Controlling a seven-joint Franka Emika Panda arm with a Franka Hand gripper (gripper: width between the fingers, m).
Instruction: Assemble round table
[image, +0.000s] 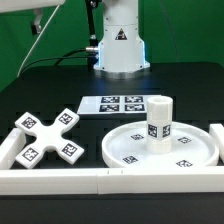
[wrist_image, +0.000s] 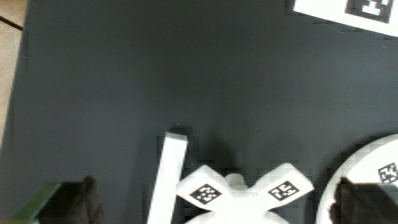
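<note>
In the exterior view the white cross-shaped base (image: 50, 137) sits tilted on the black table at the left. The large round disc (image: 130, 150) lies at the right, and the short cylinder leg (image: 160, 120) stands upright on it. The gripper is at the top left of the exterior view. In the wrist view the gripper (wrist_image: 217, 205) is open and empty, its dark fingers (wrist_image: 68, 200) set wide apart. It hangs well above the cross-shaped base (wrist_image: 240, 190), which shows between them. An edge of the disc (wrist_image: 374, 160) shows beside it.
The marker board (image: 125, 104) lies behind the parts and also shows in the wrist view (wrist_image: 347, 10). The long white border rail (image: 100, 180) runs along the front and up both sides; a piece shows in the wrist view (wrist_image: 173, 165). The robot base (image: 120, 45) stands at the back.
</note>
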